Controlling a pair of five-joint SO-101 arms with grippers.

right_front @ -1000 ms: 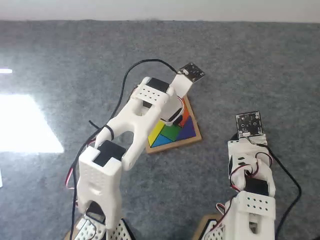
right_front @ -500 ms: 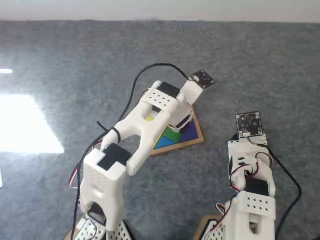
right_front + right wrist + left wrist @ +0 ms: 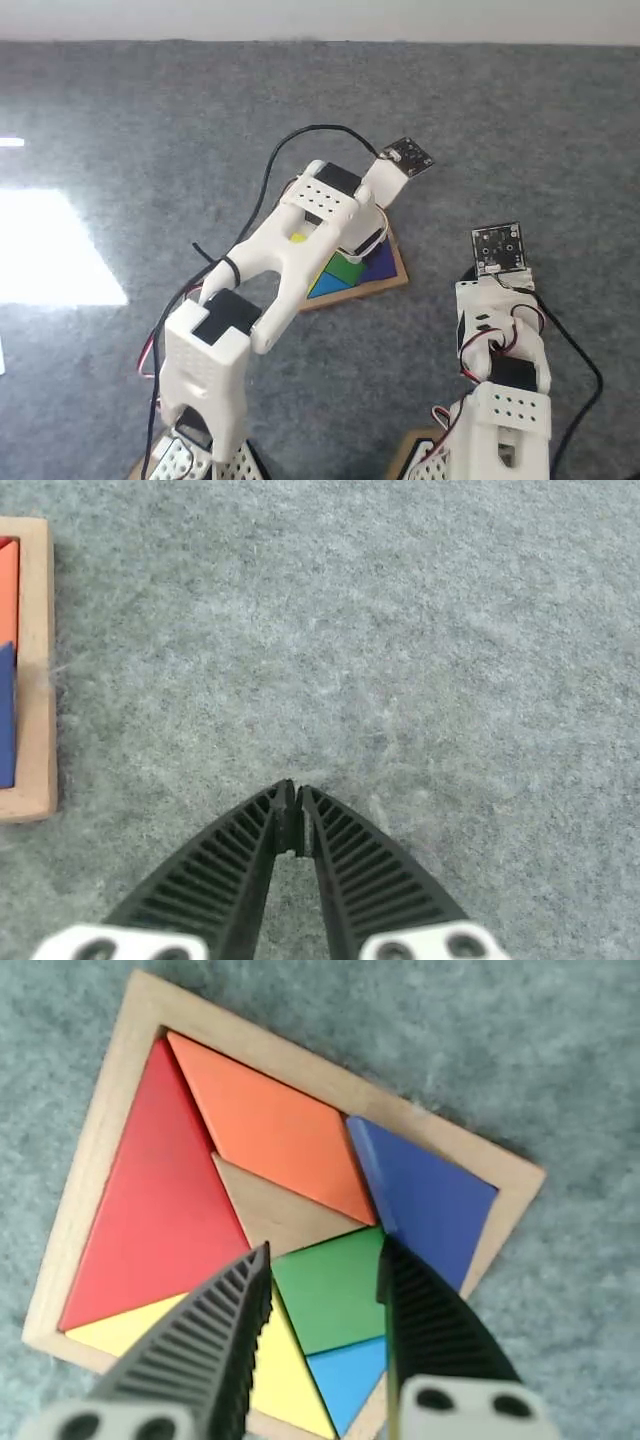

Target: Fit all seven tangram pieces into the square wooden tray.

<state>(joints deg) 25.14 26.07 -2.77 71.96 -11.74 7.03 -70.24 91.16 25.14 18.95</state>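
My left claw (image 3: 325,1260) hangs partly open over the green square (image 3: 330,1295) at lower centre of its wrist view. The other coloured pieces (image 3: 150,1200) lie around it in the wooden tray (image 3: 280,1060). From above, my left arm (image 3: 290,250) lies stretched diagonally up-right across that tray at mid-frame and hides most of it. My right claw (image 3: 297,820) is pinched closed over grey mat (image 3: 450,630), and my right arm (image 3: 500,340) sits folded at lower right.

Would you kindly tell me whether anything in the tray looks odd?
Yes: the dark blue piece sits a little raised in the tray, its edge up beside the orange piece and green piece. Nothing else stands out.
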